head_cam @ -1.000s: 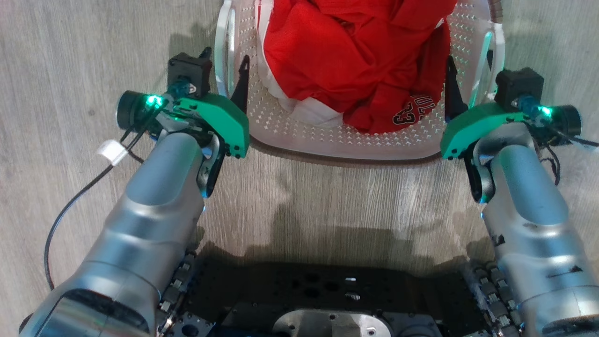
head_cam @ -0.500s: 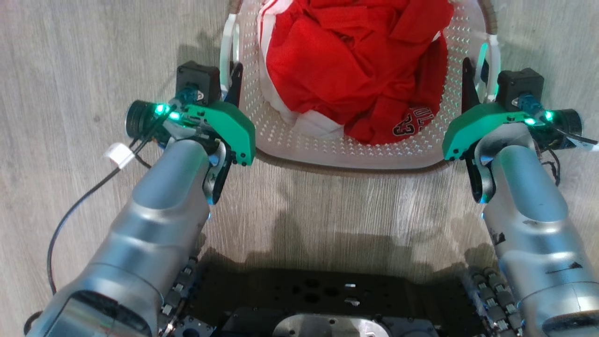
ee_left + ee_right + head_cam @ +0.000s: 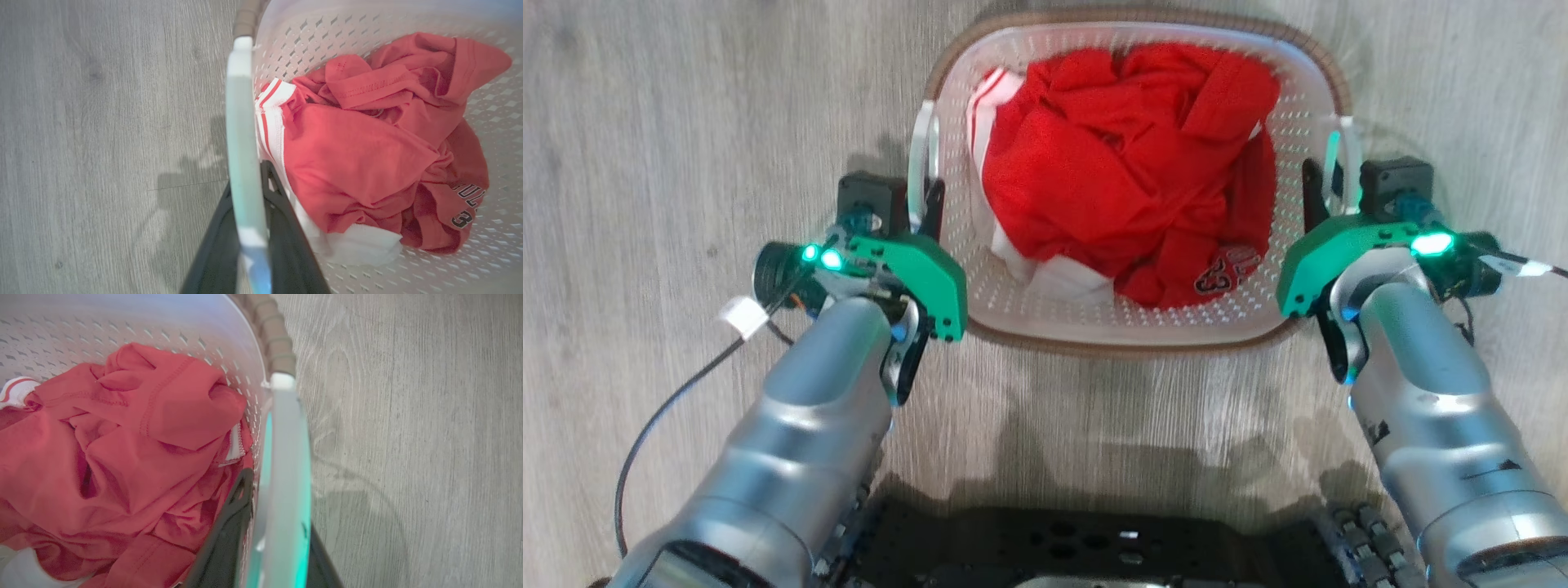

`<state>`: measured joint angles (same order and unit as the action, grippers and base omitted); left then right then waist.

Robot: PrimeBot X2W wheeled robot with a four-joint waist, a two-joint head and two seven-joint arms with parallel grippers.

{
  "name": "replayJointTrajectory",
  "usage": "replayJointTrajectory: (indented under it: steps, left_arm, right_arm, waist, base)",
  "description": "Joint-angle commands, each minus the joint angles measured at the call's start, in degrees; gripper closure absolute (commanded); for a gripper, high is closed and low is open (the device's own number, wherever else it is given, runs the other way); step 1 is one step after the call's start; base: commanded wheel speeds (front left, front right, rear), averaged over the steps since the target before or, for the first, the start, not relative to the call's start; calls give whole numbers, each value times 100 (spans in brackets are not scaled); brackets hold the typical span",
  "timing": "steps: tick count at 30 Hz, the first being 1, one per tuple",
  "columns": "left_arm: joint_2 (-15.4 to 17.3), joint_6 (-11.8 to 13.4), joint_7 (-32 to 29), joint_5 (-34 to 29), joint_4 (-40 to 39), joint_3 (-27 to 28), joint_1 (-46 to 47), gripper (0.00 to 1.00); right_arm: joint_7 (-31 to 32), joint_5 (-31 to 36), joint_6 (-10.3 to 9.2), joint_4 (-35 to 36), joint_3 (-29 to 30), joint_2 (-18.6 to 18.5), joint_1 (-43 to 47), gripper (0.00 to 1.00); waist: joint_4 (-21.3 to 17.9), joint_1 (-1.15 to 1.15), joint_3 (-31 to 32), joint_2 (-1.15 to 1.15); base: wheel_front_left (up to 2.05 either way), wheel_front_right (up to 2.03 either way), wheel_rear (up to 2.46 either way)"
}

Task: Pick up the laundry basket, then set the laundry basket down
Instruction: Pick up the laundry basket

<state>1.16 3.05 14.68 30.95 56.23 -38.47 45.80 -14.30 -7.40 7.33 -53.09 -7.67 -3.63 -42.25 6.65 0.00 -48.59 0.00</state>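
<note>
The basket (image 3: 1131,333) spanned the gap between both finger pairs. The left gripper (image 3: 925,204) pinched the left handle (image 3: 920,147), one finger each side — the right gripper (image 3: 1330,196) likewise on the right handle (image 3: 1353,151). The jersey (image 3: 1127,188) lay inward of the fingers; its print (image 3: 463,212) read "UL", "3".

Pale grey wood-grain floor (image 3: 645,106), probably laminate planks, in soft, fairly even indoor light.

Laundry basket (image 3: 1094,322) lifted slightly; left gripper (image 3: 925,200), right gripper (image 3: 1327,184) followed.
</note>
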Motion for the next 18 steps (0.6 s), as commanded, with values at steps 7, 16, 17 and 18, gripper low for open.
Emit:
replayJointTrajectory:
  steps: [7, 16, 17, 18]
  left_arm:
    - [172, 27, 32, 177, 177, 46, -450, 100]
    - [172, 16, 32, 545, 542, -152, -936, 100]
    - [172, 14, 32, 608, 577, -182, -994, 100]
    - [172, 15, 32, 672, 609, -212, -1049, 100]
  right_arm:
    - [-70, -412, 16, -621, -579, 75, 109, 100]
    - [-20, -1196, 16, -1330, -1393, 75, 257, 100]
    - [16, -1303, 16, -1375, -1484, 75, 287, 100]
    - [52, -1405, 16, -1414, -1572, 75, 321, 100]
  waist:
    - [-109, 0, 724, 0]
    - [-198, 0, 1633, 0]
    - [-204, 0, 1739, 0]
    - [-211, 0, 1844, 0]
  base:
    - [0, 0, 0]
    - [0, 0, 0]
    - [0, 0, 0]
    - [0, 0, 0]
